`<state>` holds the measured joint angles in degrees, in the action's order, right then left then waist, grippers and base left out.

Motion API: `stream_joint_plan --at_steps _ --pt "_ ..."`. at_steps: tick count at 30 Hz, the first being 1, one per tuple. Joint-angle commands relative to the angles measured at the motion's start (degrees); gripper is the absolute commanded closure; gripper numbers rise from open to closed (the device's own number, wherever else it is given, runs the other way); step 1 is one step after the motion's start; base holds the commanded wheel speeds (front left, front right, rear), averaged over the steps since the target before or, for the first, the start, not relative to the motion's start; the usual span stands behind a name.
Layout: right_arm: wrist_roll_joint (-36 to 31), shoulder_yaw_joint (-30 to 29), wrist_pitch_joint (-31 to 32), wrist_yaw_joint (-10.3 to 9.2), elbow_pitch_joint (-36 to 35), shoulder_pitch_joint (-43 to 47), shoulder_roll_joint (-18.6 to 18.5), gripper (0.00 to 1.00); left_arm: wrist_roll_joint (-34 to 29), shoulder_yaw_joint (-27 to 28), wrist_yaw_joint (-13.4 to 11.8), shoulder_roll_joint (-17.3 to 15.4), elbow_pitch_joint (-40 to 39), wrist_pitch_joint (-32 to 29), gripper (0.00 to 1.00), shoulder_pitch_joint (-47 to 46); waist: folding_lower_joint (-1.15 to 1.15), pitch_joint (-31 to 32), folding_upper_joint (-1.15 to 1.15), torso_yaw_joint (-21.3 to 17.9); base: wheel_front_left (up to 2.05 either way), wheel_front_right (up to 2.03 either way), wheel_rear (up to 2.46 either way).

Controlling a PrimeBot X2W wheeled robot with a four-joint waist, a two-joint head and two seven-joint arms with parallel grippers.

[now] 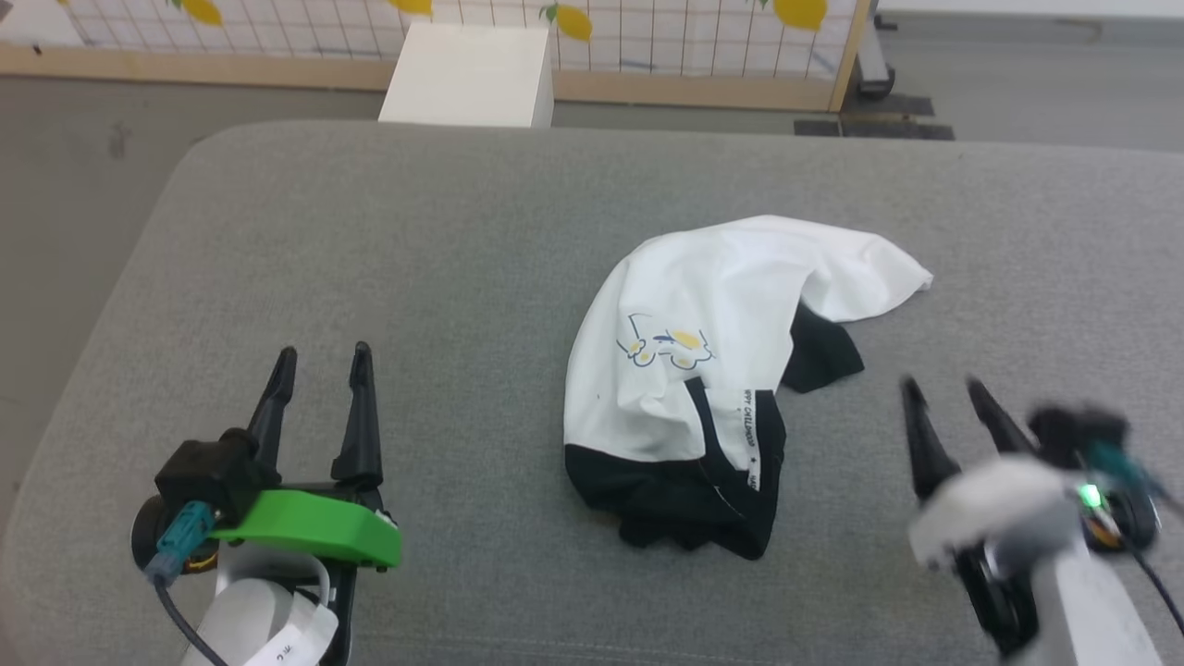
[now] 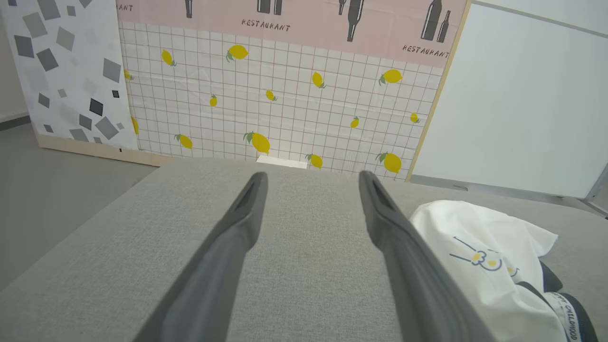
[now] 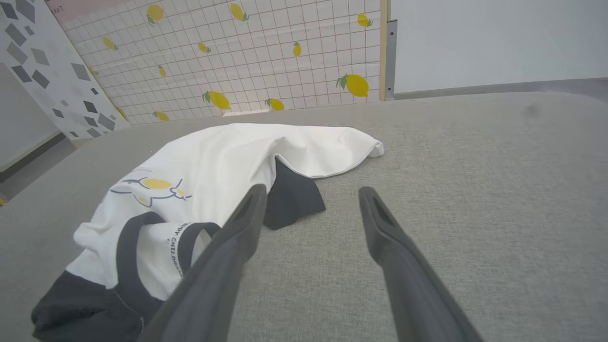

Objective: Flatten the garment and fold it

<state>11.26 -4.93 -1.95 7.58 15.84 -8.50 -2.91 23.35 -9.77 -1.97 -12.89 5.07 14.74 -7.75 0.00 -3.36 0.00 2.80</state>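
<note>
White crumpled garment lies between left gripper and right gripper, both splayed.

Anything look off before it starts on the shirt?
Only the T-shirt: it lies crumpled in a heap on the grey cushion, a black sleeve poking out from under the white body, the collar end bunched. No tear or spill visible. The left gripper and right gripper are open, off the cloth.
</note>
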Motion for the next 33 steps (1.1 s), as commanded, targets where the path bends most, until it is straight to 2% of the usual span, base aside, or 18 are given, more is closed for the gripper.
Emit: stream_joint_plan --at_steps 1,6,11,17,22,23,24,25,28,33 --pt "-0.62 1.11 2.81 -0.09 1.18 -3.70 0.03 0.00 -0.69 0.69 0.48 0.78 -0.29 0.25 0.00 0.97 0.00 -1.38 0.00 0.59 0.00 0.00 0.00" --pt "-4.49 5.54 16.68 -0.09 8.45 -16.87 0.03 0.00 -2.70 2.94 1.75 3.77 -1.06 0.25 0.00 0.63 0.00 -4.70 0.00 2.61 0.00 0.00 0.00" --pt "-10.26 6.14 29.48 -0.09 17.53 -27.70 0.03 0.00 -4.80 3.72 3.75 5.78 -0.75 0.25 0.00 -1.29 0.00 -8.26 0.00 5.62 0.00 0.00 0.00" --pt "-14.81 5.91 34.93 -0.09 25.82 -32.82 0.03 0.00 -6.19 4.64 5.39 7.92 -0.51 0.26 0.00 -2.56 0.00 -11.44 0.00 8.43 0.00 0.00 0.00" --pt "-15.12 6.60 33.84 -0.09 29.56 -32.92 0.03 0.02 -6.86 5.10 6.41 8.90 0.36 0.26 0.00 -3.14 0.00 -12.11 0.00 9.29 0.00 0.00 0.00" --pt "-14.31 6.96 32.91 -0.09 29.87 -33.16 0.03 0.64 -6.96 5.27 6.57 9.03 0.66 0.26 0.00 -3.09 0.00 -12.01 0.00 9.14 0.00 0.00 0.00" --pt "-13.72 7.43 31.86 -0.09 29.91 -33.46 0.03 0.97 -7.09 5.48 6.68 9.11 0.81 0.26 0.00 -3.04 0.00 -11.85 0.00 8.94 0.00 0.00 0.00" --pt "-12.86 8.03 30.71 -0.09 29.97 -33.80 0.03 1.00 -7.27 5.75 6.80 9.19 0.96 0.26 0.00 -2.94 0.00 -11.47 0.00 8.60 0.00 0.00 0.00" --pt "-10.80 8.21 28.04 -0.09 29.93 -34.68 0.03 1.00 -7.56 6.48 7.17 9.37 1.24 0.26 0.00 -2.51 0.00 -9.83 0.00 7.20 0.00 0.00 0.00" --pt "-6.94 3.38 22.30 -0.09 26.18 -35.02 -1.20 1.00 -7.96 7.10 7.65 9.56 2.21 0.26 0.00 -1.18 0.00 -5.89 0.00 4.18 0.00 0.00 0.00"
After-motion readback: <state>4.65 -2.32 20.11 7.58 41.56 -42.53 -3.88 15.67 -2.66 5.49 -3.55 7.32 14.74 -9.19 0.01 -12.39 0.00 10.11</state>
